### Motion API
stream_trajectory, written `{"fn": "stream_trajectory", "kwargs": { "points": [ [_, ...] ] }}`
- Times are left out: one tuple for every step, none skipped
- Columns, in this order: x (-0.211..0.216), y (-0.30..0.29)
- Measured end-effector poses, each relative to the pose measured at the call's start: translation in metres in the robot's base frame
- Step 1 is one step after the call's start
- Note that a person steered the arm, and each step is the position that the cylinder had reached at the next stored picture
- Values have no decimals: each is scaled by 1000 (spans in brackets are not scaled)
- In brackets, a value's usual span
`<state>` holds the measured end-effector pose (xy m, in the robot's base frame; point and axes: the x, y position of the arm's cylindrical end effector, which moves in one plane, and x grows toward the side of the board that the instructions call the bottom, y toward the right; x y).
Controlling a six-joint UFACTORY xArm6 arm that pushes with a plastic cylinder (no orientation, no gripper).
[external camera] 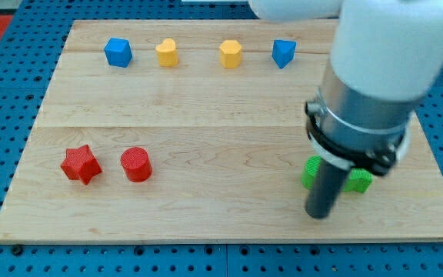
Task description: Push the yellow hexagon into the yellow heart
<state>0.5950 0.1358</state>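
Observation:
The yellow hexagon (231, 54) sits near the view's top, right of centre. The yellow heart (167, 53) lies to its left on the same row, a gap between them. My tip (318, 215) is at the view's lower right, far below and right of the hexagon, touching neither yellow block. It stands in front of two green blocks, one at its left (311, 168) and one at its right (360, 181), both partly hidden by the arm.
A blue block (118, 52) is at the top left and another blue block (283, 53) is right of the hexagon. A red star (80, 164) and a red cylinder (136, 164) lie at the lower left. The wooden board (206, 115) rests on blue pegboard.

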Motion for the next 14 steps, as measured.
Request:
{"fn": "stream_trajectory", "kwargs": {
  "points": [
    [-16, 65],
    [-43, 39],
    [-40, 10],
    [-36, 100],
    [-80, 141],
    [-157, 115],
    [-206, 83],
    [-212, 29],
    [-238, -27],
    [-277, -66],
    [-310, -68],
    [-301, -163],
    [-300, -198],
    [-325, -137]
  ]
}}
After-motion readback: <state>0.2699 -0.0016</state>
